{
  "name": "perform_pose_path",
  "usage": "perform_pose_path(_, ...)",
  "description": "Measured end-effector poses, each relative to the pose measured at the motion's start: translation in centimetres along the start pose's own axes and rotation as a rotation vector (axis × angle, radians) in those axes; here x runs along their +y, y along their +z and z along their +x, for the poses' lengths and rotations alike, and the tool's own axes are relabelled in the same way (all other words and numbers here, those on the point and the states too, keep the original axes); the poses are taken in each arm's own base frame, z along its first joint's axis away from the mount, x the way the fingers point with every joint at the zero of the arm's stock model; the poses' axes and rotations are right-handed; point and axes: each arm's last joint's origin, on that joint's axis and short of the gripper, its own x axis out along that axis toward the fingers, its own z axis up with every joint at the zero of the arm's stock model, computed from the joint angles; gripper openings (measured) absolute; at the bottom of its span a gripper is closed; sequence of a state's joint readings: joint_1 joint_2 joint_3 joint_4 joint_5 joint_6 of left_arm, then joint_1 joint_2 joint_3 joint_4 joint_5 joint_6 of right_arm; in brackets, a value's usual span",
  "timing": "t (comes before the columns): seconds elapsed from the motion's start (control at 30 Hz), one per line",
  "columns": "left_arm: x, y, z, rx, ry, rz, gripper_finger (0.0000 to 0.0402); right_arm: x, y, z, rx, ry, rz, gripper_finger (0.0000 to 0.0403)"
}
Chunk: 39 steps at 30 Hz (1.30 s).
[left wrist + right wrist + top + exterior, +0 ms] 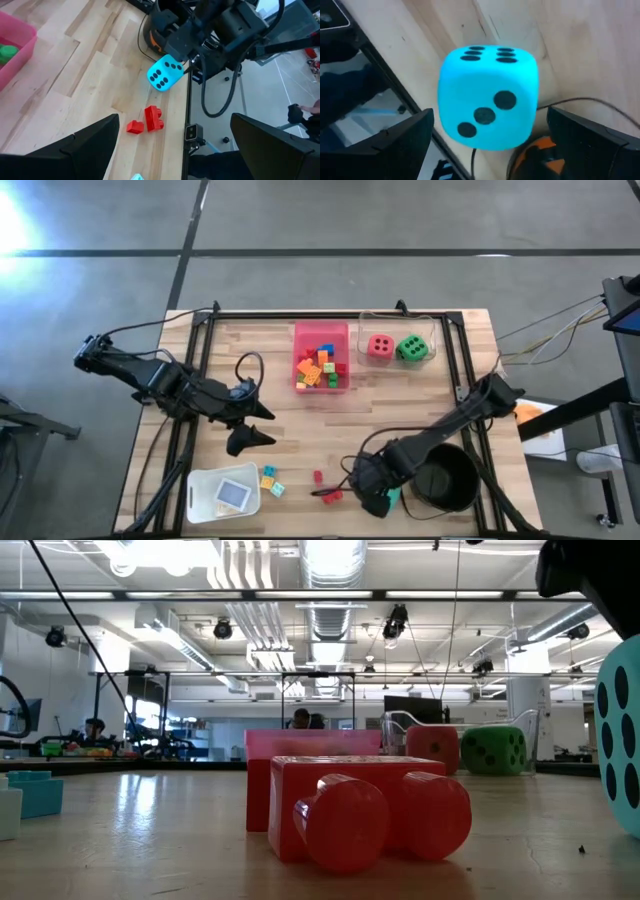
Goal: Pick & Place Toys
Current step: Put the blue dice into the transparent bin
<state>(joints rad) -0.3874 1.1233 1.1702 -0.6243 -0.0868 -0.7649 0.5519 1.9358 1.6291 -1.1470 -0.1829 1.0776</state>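
A teal dotted die (487, 97) is by the table's near edge and also shows in the left wrist view (165, 72) and the low view (622, 750). My right gripper (375, 498) is over it, pointing down, open. Its fingers (405, 142) are still above the die, not yet around its sides. My left gripper (265, 423) is open and empty above the table's left middle. Two red bricks (154, 119) lie near the near edge. Red (380, 346) and green (411, 349) dice sit in a clear box at the back.
A pink tray (320, 332) with several bricks stands at the back middle. A black bucket (447, 480) stands at the near right beside my right arm. A white box (205, 498) holding a card is at the near left, with small bricks (270, 480) beside it. A cable (350, 470) loops by the right gripper.
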Motion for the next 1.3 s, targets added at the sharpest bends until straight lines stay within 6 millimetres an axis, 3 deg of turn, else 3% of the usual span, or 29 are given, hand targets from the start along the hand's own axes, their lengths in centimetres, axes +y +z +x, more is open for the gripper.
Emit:
perform_pose_path(0.33, 0.0, 0.0, 0.0, 0.000, 0.000, -0.002, 0.0387, -1.5, 0.2, -0.8, -0.080, -0.065, -0.105, 0.0382)
perform_pose_path(0.6, 0.0, 0.0, 0.0, 0.000, 0.000, -0.002, 0.0387, -2.2, 0.2, 1.5, 0.034, -0.010, -0.184, 0.0382)
perform_pose_path(0.83, 0.0, 0.0, 0.0, 0.000, 0.000, -0.002, 0.0387, -3.1, 0.8, 2.2, 0.037, 0.055, -0.228, 0.0382)
perform_pose_path(1.3, 0.0, 0.0, 0.0, 0.003, -0.004, -0.022, 0.0387, -4.4, 1.5, 5.5, 0.084, 0.322, -0.229, 0.0382)
